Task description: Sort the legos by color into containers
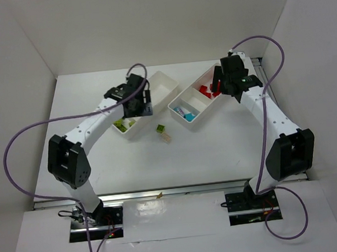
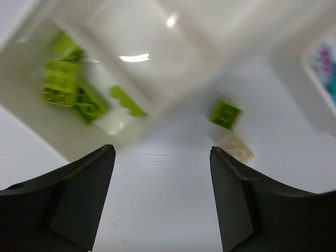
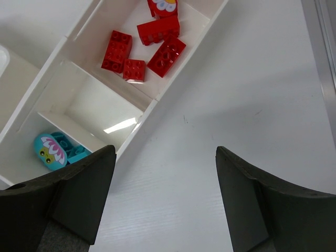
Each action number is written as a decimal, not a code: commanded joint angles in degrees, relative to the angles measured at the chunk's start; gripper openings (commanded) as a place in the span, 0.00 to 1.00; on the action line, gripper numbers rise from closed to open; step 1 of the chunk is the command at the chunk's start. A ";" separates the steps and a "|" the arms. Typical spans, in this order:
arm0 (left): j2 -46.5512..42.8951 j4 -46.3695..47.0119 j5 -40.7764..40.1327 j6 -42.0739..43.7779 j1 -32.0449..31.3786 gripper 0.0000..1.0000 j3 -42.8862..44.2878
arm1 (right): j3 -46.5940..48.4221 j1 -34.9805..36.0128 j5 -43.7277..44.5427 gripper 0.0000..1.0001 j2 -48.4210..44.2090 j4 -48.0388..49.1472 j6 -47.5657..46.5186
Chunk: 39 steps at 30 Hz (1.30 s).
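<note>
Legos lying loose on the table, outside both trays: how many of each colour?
Lime green studded plastic brick: 1
Pale beige studded plastic brick: 1
Total: 2

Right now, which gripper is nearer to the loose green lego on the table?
Left. The left gripper hangs near the green lego; the right gripper, by the red legos.

White arms (image 1: 92, 127), black joints (image 1: 68, 161), purple cables (image 1: 6, 155)
</note>
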 commanded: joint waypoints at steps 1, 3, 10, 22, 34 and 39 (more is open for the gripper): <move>-4.14 3.37 0.30 3.06 -8.82 0.84 -1.31 | -0.05 0.47 1.15 0.84 -2.30 -0.65 -0.03; -2.48 3.99 0.30 2.46 -11.82 0.86 -1.32 | -0.05 0.47 1.15 0.84 -1.77 -0.65 0.49; 5.96 6.53 4.25 2.44 -13.76 0.87 1.32 | -0.05 0.47 1.15 0.84 -2.38 -0.65 0.49; 16.60 9.53 1.62 7.02 -13.76 0.86 6.24 | -1.10 0.47 1.68 0.84 -3.43 -1.18 -0.03; 22.85 8.83 -2.60 5.88 -13.76 0.81 9.23 | -1.10 0.47 1.68 0.84 -3.44 -1.18 -0.03; 23.37 8.83 -2.60 5.26 -13.76 0.75 9.23 | -1.10 0.47 1.68 0.84 -3.44 -1.71 -0.03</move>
